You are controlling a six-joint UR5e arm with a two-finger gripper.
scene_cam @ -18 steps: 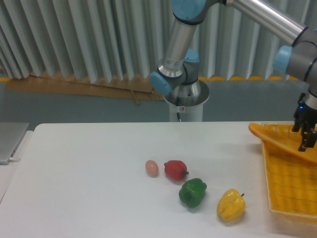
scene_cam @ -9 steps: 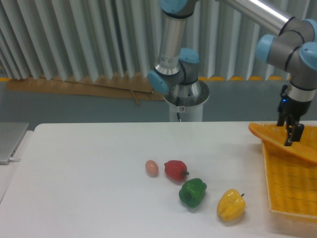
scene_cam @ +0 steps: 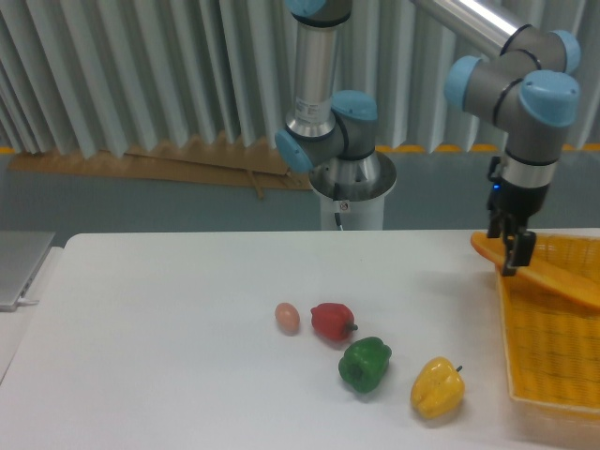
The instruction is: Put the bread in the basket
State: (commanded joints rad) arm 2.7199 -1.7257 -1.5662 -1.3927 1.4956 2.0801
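The bread lies across the basket, just under the spread hand.

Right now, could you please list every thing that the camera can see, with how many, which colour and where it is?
bread: one, orange-tan, lying across the far left corner of the basket, one end over the rim
basket: one, bright yellow-orange, at the right edge of the table
egg: one, tan, middle of the table, left of the red pepper
red pepper: one, red, middle of the table
green pepper: one, green, in front of the red pepper
yellow pepper: one, yellow, near front edge, left of the basket
table: one, white
grey tray: one, grey, at the left edge, partly out of view
gripper: one, dark, over the bread's left end; open
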